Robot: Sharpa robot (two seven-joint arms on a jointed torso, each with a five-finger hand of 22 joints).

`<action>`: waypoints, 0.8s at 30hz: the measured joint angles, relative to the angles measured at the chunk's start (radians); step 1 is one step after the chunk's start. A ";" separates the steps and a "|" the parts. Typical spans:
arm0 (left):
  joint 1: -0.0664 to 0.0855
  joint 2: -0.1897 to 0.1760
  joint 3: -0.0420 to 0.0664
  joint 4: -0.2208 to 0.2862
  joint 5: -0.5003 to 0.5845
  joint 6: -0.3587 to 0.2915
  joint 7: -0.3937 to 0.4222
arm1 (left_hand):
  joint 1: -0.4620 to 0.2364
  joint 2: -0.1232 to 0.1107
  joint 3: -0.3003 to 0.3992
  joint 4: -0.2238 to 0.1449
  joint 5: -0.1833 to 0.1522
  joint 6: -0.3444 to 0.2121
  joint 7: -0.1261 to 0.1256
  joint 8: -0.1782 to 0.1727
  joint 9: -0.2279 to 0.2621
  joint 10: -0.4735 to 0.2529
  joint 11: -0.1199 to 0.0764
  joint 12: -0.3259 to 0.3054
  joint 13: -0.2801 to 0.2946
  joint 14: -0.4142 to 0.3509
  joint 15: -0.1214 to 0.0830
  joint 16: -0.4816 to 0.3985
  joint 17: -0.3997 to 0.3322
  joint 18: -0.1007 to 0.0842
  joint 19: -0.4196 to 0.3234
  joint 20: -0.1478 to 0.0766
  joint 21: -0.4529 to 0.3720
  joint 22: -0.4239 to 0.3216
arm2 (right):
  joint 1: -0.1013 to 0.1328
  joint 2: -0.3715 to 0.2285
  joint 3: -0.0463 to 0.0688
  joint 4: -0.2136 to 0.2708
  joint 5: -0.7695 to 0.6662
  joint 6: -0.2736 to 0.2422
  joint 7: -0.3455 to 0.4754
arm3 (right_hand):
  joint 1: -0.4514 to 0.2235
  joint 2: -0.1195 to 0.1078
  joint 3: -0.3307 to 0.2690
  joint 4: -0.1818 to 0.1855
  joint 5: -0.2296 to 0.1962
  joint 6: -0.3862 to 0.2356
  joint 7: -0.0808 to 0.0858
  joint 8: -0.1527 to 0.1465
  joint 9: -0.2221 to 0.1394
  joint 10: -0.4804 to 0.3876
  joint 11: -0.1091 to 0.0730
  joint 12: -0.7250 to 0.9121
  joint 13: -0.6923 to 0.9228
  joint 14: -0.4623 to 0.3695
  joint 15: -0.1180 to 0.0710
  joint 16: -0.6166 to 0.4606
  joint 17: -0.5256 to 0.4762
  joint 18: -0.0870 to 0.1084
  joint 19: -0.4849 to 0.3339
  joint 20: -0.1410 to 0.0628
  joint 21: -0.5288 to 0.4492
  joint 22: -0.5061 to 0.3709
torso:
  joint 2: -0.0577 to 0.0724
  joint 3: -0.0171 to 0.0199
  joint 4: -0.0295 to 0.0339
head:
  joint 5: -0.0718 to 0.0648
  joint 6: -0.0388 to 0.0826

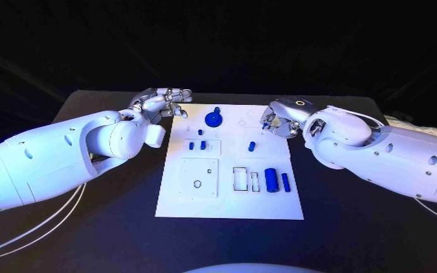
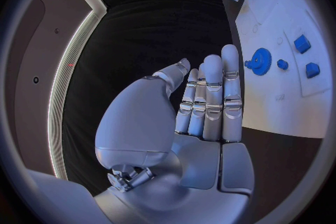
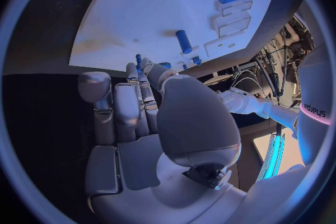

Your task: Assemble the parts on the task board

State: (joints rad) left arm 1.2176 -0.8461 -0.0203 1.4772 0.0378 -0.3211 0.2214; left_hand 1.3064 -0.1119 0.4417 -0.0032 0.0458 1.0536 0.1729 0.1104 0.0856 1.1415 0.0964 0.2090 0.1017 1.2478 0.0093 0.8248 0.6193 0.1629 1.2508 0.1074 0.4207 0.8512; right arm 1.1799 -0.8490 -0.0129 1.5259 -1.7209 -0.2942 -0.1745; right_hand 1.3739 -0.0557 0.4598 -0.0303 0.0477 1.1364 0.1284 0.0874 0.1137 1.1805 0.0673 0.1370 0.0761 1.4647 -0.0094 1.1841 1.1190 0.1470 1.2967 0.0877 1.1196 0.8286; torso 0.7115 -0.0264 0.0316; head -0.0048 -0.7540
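The white board [image 1: 232, 206] lies flat in the middle of the black table [image 1: 355, 235], and both arms reach in toward its far end. The left arm [image 1: 64, 156] comes in low across the table and ends with the left hand [image 1: 164, 103] just beside the board's far left corner, over the table rather than over the board. In the left wrist view that hand [image 2: 206, 103] has its fingers [image 2: 231, 84] stretched out straight and pressed side by side, the thumb lying close alongside them, with nothing in its grasp. The blue gear [image 1: 213, 119] stands on the board near its far edge, just beside the left hand's fingertips but apart from them; the left wrist view shows the same gear [image 2: 260, 61] beyond the fingertips, with small blue blocks [image 2: 302, 43] further along the board. The right arm [image 1: 383, 153] bends in from the other side, and the right hand [image 1: 280, 122] hangs over the board's far right edge, its fingers curled downward. In the right wrist view this hand [image 3: 140, 106] has its fingers close together and a small blue peg [image 3: 139, 60] shows at their tips, though I cannot tell whether it is pinched or only lies behind them. Nearer the robot, a blue cylinder [image 1: 270, 178] and a thin blue bar [image 1: 285, 182] lie side by side on the board's right half.
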 measured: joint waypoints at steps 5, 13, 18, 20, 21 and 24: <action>0.000 0.000 0.000 0.000 0.000 0.000 0.000 | 0.000 0.000 0.000 0.000 0.000 0.000 0.000 0.000 0.000 0.000 0.000 0.000 0.000 0.000 0.000 0.000 0.000 0.000 0.000 0.000 0.000 0.000 | 0.001 -0.008 0.001 0.054 0.014 -0.010 0.000 | 0.000 0.000 0.000 0.000 0.000 0.000 0.000 0.000 0.000 0.000 0.000 0.000 0.000 0.000 0.000 0.000 0.002 0.000 0.000 0.000 0.000 0.001 | 0.000 0.0004 -0.0005 | 0.005 0.001; -0.001 0.000 0.000 0.002 0.000 0.002 0.000 | -0.017 -0.001 -0.016 0.016 0.000 -0.003 -0.003 0.005 -0.001 -0.003 0.004 0.008 0.002 -0.003 0.003 0.000 -0.001 0.000 0.004 0.004 -0.011 -0.009 | -0.004 0.045 0.001 0.136 0.032 -0.019 0.003 | 0.000 0.000 0.003 0.003 0.000 0.000 0.000 -0.001 -0.001 0.000 0.000 -0.004 -0.002 0.000 0.000 0.000 0.004 0.000 0.007 0.000 0.000 0.004 | 0.000 0.0001 0.0009 | 0.012 0.001; -0.001 0.000 0.000 0.009 0.001 0.003 0.000 | -0.019 -0.003 -0.018 0.018 0.000 -0.003 -0.003 0.005 -0.001 -0.007 0.000 0.012 0.003 -0.003 0.003 0.000 -0.003 0.000 0.004 0.004 -0.011 -0.010 | -0.009 0.080 -0.003 0.155 0.033 -0.019 0.003 | 0.000 0.000 0.005 0.000 0.000 0.000 0.000 -0.001 0.000 0.000 0.000 -0.004 -0.003 0.000 0.000 0.000 0.005 0.000 0.007 0.000 0.004 0.006 | 0.001 -0.0012 0.0010 | 0.021 -0.004; -0.001 0.000 0.000 0.011 0.002 0.004 0.000 | -0.019 -0.003 -0.018 0.018 0.000 -0.003 -0.003 0.005 -0.001 -0.007 0.000 0.012 0.003 -0.003 0.003 0.000 -0.002 0.000 0.004 0.004 -0.011 -0.010 | -0.016 0.094 -0.004 0.162 0.033 -0.019 0.003 | 0.000 0.000 0.005 0.000 0.000 0.000 0.000 -0.001 0.000 0.000 0.000 -0.004 -0.003 0.000 0.000 0.000 0.005 0.000 0.007 0.000 0.004 0.006 | 0.001 -0.0021 0.0012 | 0.025 -0.007; -0.001 0.000 0.000 0.012 0.003 0.005 0.000 | -0.019 -0.003 -0.023 0.017 0.000 -0.003 -0.003 0.005 -0.001 -0.007 0.000 0.012 0.003 -0.003 0.003 0.000 -0.002 0.000 0.004 0.004 -0.011 -0.010 | -0.019 0.101 -0.005 0.164 0.033 -0.018 0.003 | 0.000 0.000 0.006 0.000 0.000 0.000 0.000 -0.001 0.000 0.000 0.000 -0.004 -0.003 0.000 0.000 0.000 0.006 0.000 0.007 0.000 0.004 0.006 | 0.001 -0.0021 0.0010 | 0.028 -0.007; -0.001 0.001 0.000 0.014 0.004 0.006 0.000 | -0.019 -0.003 -0.024 0.018 0.000 -0.003 -0.003 0.005 -0.001 -0.007 0.000 0.012 0.003 -0.003 0.003 0.000 -0.002 0.000 0.007 0.007 -0.011 -0.010 | -0.031 0.127 -0.010 0.165 0.033 -0.016 0.003 | 0.000 0.000 0.007 -0.002 0.000 0.000 0.000 -0.001 0.000 0.000 0.000 -0.004 -0.003 0.000 0.000 0.000 0.007 0.000 0.007 0.000 0.004 0.006 | 0.001 -0.0026 0.0005 | 0.036 -0.010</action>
State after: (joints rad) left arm 1.2163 -0.8455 -0.0207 1.4916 0.0423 -0.3155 0.2209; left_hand 1.2877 -0.1147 0.4182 0.0149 0.0458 1.0502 0.1694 0.1155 0.0847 1.1344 0.0962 0.2209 0.1049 1.2443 0.0127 0.8248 0.6169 0.1629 1.2578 0.1145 0.4102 0.8412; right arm 1.1486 -0.7219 -0.0233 1.6914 -1.6879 -0.3100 -0.1716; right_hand 1.3739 -0.0557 0.4670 -0.0318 0.0475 1.1362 0.1284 0.0865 0.1138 1.1803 0.0675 0.1333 0.0732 1.4647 -0.0092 1.1840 1.1263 0.1470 1.3038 0.0879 1.1237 0.8343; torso 0.7121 -0.0290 0.0321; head 0.0308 -0.7636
